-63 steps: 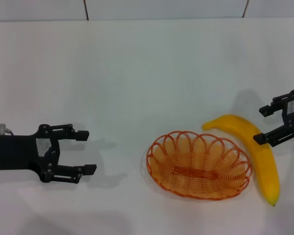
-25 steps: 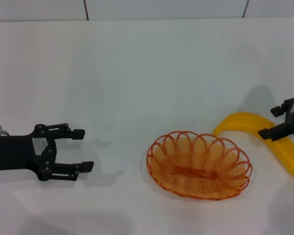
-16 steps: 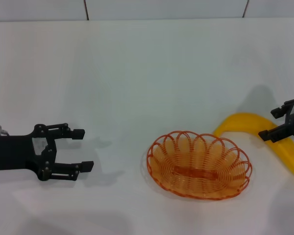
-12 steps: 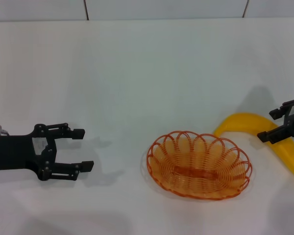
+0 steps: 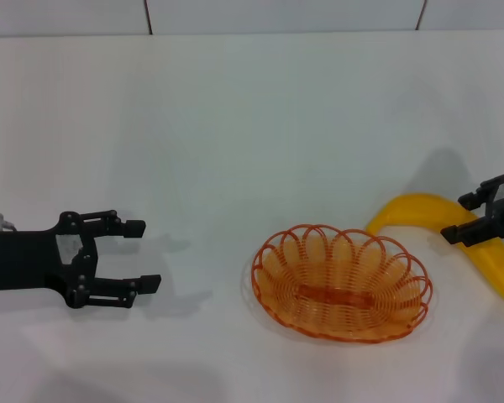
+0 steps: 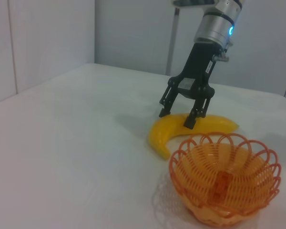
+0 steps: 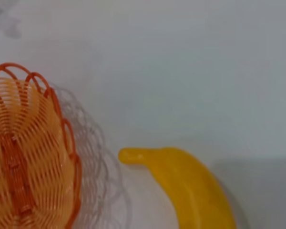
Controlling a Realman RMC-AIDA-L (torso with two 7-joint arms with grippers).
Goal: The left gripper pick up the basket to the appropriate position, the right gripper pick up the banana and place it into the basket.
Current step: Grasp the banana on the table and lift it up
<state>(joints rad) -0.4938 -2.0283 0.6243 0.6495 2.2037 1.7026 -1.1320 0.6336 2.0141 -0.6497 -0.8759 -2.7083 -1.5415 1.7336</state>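
Banana under the right tool, basket alone at centre

Banana [image 5: 479,243] lies on the white counter [image 5: 260,126] at the right, just beside the basket's right end. It is smooth, bright yellow and curved, with a plastic look. Its tapered stem end points toward the basket's far rim, and its long axis runs from there toward the robot and off the head view's right edge.

The right tool [image 5: 480,218], a black two-fingered claw, is down over the banana's middle with its fingers spread, one on each side of the fruit. In the left wrist view the right tool [image 6: 180,114] straddles the banana [image 6: 190,131] with both fingertips at its upper surface; I cannot tell whether they press on it or only rest against it. The right wrist view shows the banana [image 7: 190,186] and the basket [image 7: 33,157] close together but apart.

The basket [image 5: 342,282] is an oval of orange wire with a looped, scalloped rim, see-through, sitting flat near the middle of the counter, its long axis running left to right.

The left tool [image 5: 134,254], black with a white sticker, hovers low at the far left, well apart from the basket, its fingers spread wide around nothing and pointing toward the basket.
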